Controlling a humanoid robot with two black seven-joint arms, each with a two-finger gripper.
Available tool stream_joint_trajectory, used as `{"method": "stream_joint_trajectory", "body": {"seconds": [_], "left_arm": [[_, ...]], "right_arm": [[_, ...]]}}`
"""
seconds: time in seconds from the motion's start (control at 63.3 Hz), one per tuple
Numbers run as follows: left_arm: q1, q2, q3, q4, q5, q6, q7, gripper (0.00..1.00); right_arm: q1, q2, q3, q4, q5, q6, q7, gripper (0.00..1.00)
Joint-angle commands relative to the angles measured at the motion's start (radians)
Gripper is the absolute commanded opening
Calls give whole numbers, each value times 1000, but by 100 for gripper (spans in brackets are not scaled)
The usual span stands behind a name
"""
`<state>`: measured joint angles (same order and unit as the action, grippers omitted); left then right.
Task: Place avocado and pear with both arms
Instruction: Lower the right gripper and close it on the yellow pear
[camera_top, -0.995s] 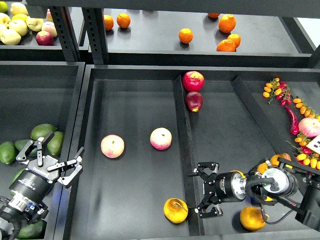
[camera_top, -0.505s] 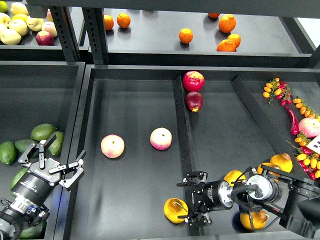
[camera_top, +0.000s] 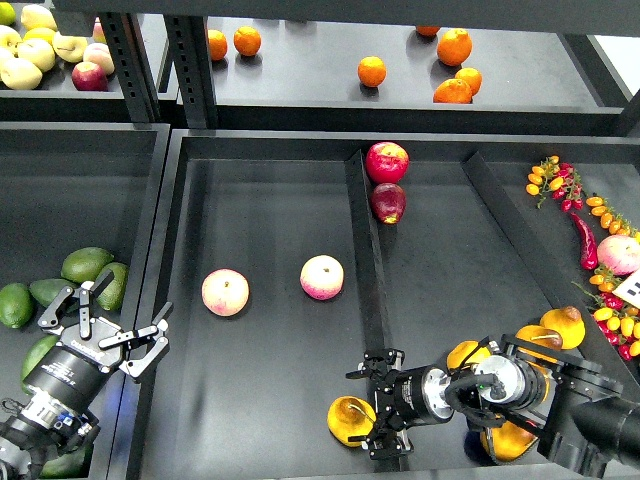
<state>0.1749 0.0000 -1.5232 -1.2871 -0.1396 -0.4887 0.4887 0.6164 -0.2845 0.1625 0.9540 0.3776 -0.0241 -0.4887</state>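
Observation:
Several dark green avocados (camera_top: 87, 263) lie in the left bin. My left gripper (camera_top: 108, 318) hangs open and empty just right of and below them. A golden pear (camera_top: 347, 420) lies at the front of the middle tray, by the divider. My right gripper (camera_top: 372, 405) reaches in from the right; its jaws stand open, one finger above and one below the pear's right side. I cannot tell whether they touch it. More pears (camera_top: 564, 325) lie in the right compartment, partly hidden behind my right arm.
Two pink-yellow apples (camera_top: 225, 292) (camera_top: 322, 277) lie in the middle tray. Two red apples (camera_top: 387, 161) sit by the divider (camera_top: 368, 270). Oranges (camera_top: 371, 71) are on the back shelf, yellow apples (camera_top: 22, 60) at top left, and chillies and small tomatoes (camera_top: 585, 235) at the right.
My right gripper has moved left and down across the divider until its open fingers stand around the pear. My left gripper has shifted only slightly and stays open.

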Motion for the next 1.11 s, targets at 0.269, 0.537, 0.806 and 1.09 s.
{"method": "stream_joint_trajectory", "body": {"seconds": [0.269, 0.537, 0.806, 1.09], "left_arm": [[0, 0, -2, 5, -2, 0, 0, 99], [0, 0, -2, 5, 0, 0, 0, 99], [0, 0, 0, 6, 0, 0, 0, 99], [0, 0, 3, 15, 0, 0, 0, 99]], "right_arm": [[-17, 34, 5, -32, -49, 0, 0, 97], [-37, 64, 20, -54, -77, 1, 0, 87], [-37, 65, 22, -69, -85, 3, 0, 75], [-37, 65, 23, -67, -94, 10, 0, 61]]}}
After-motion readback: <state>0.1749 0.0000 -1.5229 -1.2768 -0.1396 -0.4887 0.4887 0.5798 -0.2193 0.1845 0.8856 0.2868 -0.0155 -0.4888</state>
